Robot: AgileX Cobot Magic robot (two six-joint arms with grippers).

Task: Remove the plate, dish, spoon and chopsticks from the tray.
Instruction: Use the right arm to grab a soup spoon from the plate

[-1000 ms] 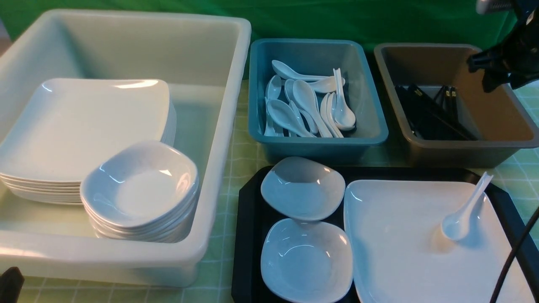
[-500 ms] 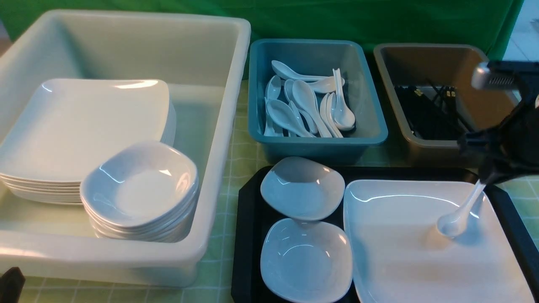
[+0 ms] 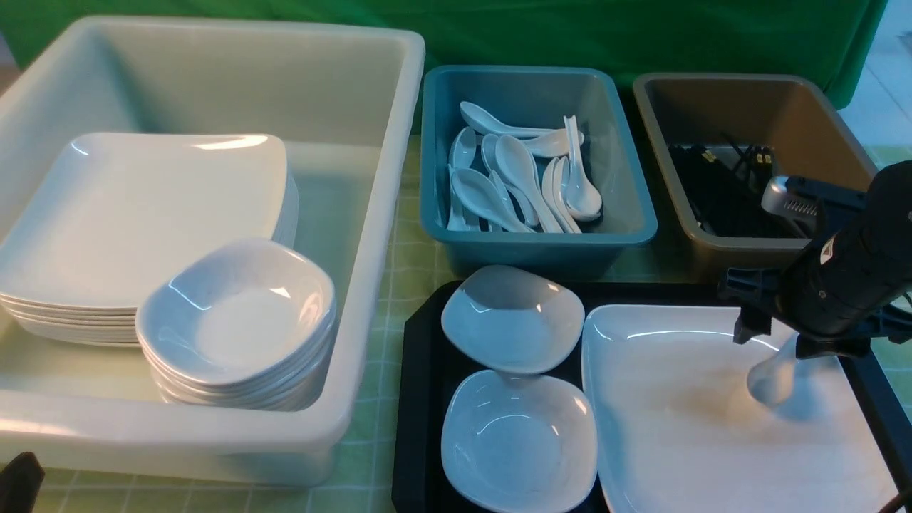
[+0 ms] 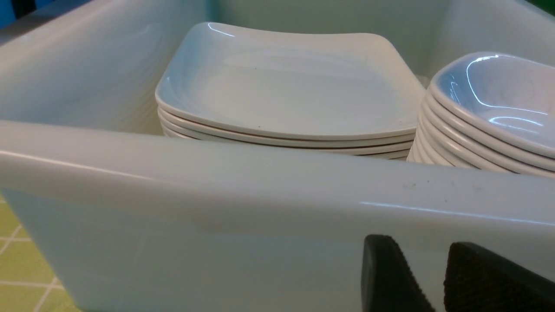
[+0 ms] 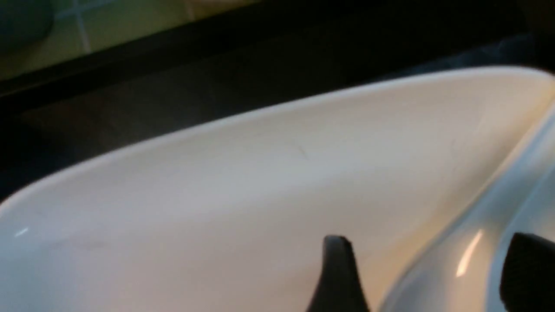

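The right hand [image 3: 780, 340] hangs over the plate [image 3: 677, 427], which lies on the tray [image 3: 420, 399]. The spoon [image 3: 769, 381] lies on the plate just beneath the hand. To the hand's left, the far dish [image 3: 511, 317] and the near dish [image 3: 516, 440] sit on the tray. Just behind the hand stands the chopstick bin [image 3: 734, 244], holding the chopsticks [image 3: 712, 192]. The spoon bin [image 3: 534, 239] is behind and to the left, and the tub [image 3: 370, 214] is farthest left.

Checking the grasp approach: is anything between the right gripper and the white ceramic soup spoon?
Nothing visible does. The right gripper sits directly over the white ceramic soup spoon on the large white square plate, fingers straddling its handle.
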